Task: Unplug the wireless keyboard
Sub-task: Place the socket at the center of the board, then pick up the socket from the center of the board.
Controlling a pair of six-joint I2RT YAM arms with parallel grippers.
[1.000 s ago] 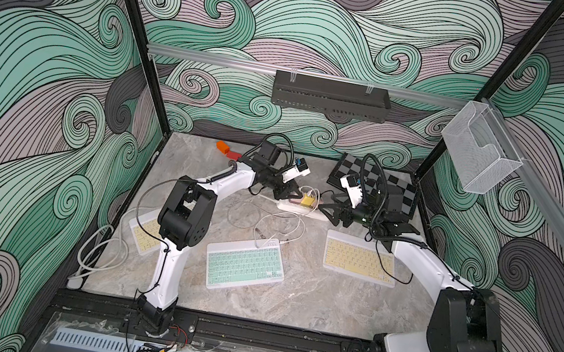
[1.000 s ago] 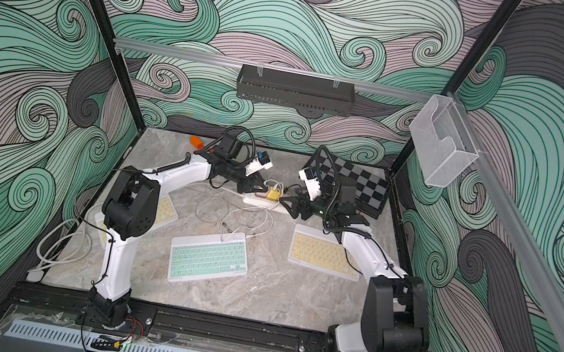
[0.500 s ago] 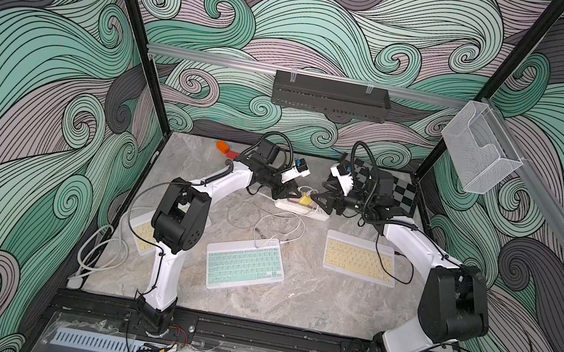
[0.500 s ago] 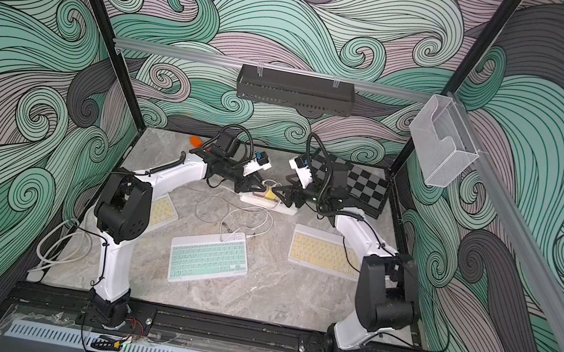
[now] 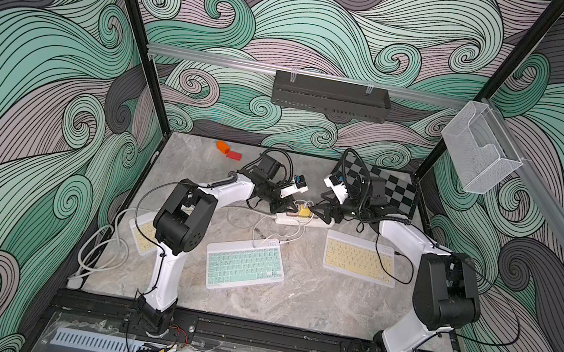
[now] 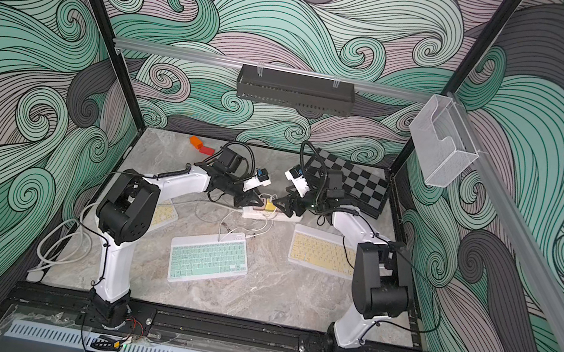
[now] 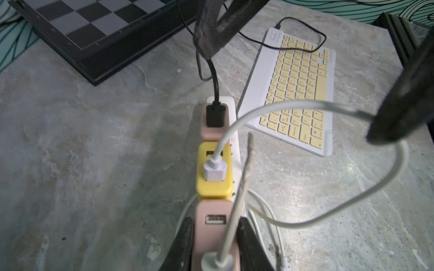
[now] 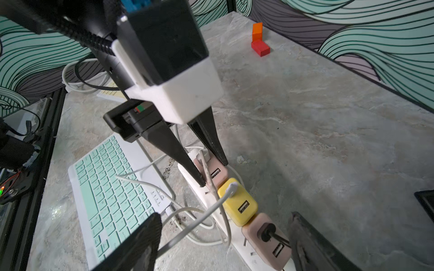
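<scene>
Far left: a yellow-keyed keyboard [image 5: 143, 235] with a white frame lies flat on the marble table [image 5: 289, 303], half hidden under the left arm. The left gripper [image 7: 215, 220] is pinched onto the near pink adapter [image 7: 212, 208] at the left end of the white power strip [image 5: 300, 221], a finger [image 7: 185, 237] pressed to each side. Centre front: a mint keyboard [image 5: 244, 264], white frame and pale green keys, lies a little askew, well clear of both grippers. Mid-strip: a yellow adapter [image 7: 212, 187] holds a white plug. Its white cable [image 7: 281, 105] arcs away past a right finger, and I cannot tell where it ends. Next along, the far pink adapter [image 7: 213, 131] holds a black plug. Its black cable [image 7: 215, 79] runs off toward a corner of the second yellow-keyed keyboard [image 5: 359, 263]. The right gripper [image 5: 322, 213] is spread wide over that end of the strip, gripping nothing. That keyboard lies flat just right of the strip, white frame and butter-yellow keys. Back right: a chessboard [image 5: 387, 191]
</scene>
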